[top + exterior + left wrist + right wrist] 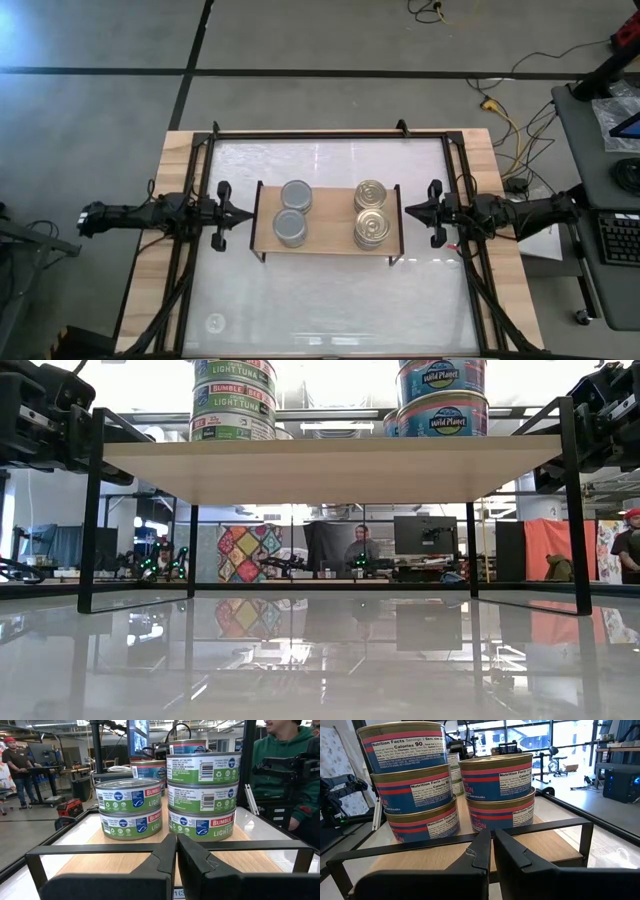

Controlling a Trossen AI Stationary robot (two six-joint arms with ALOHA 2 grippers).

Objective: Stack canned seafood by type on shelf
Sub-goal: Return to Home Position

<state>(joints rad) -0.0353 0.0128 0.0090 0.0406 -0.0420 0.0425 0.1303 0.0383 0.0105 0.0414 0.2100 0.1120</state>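
Observation:
The shelf (328,240) is a light-wood board on thin black legs in the table's middle. On its left half stand two stacks of silver-topped cans (291,228) with green labels (131,807), one of two cans, one of three (202,795). On its right half stand two stacks of gold-topped cans (372,228) with blue and red labels (497,790), one of two, one of three (410,785). My left gripper (247,215) (176,845) is shut just off the shelf's left end. My right gripper (407,211) (492,845) is shut just off its right end. Neither touches anything.
A black metal frame (330,134) runs round the white tabletop (330,300), which lies open on the near side of the shelf. In the low view the shelf board (330,465) stands high on its legs. People (285,765) and desks show in the room beyond.

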